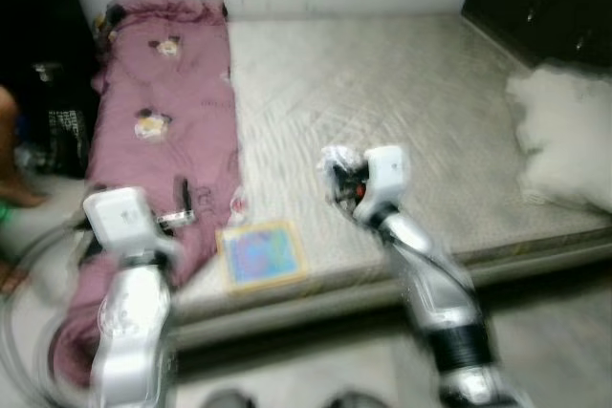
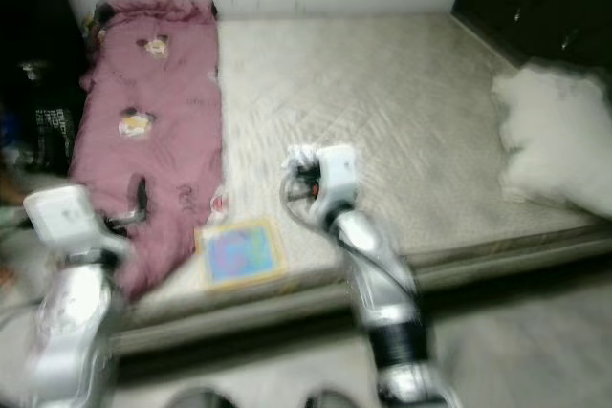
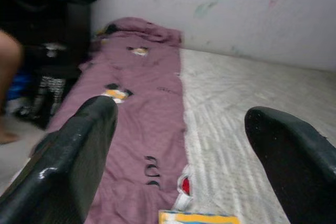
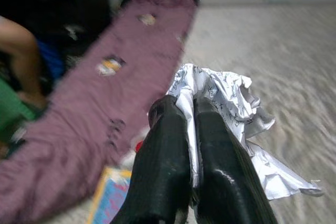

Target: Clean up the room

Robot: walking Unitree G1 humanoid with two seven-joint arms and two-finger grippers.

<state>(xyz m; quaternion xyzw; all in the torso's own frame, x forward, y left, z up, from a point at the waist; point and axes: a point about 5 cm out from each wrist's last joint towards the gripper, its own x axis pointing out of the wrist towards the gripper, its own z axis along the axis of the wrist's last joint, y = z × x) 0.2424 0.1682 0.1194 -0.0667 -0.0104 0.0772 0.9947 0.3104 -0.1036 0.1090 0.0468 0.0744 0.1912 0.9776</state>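
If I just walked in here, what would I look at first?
Probably the crumpled white paper pinched in the right gripper, held up over the bare grey mattress. Next the long purple blanket with little cartoon patches, running down the mattress's left side, and the colourful book lying beside it near the front edge. A fluffy white pillow sits at the far right, and the left gripper hangs open above the blanket.

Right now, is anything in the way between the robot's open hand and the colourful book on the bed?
Nothing visible blocks it. The left gripper hangs open over the purple blanket, and the colourful book lies just beside it on the mattress edge. The right gripper already pinches crumpled paper.
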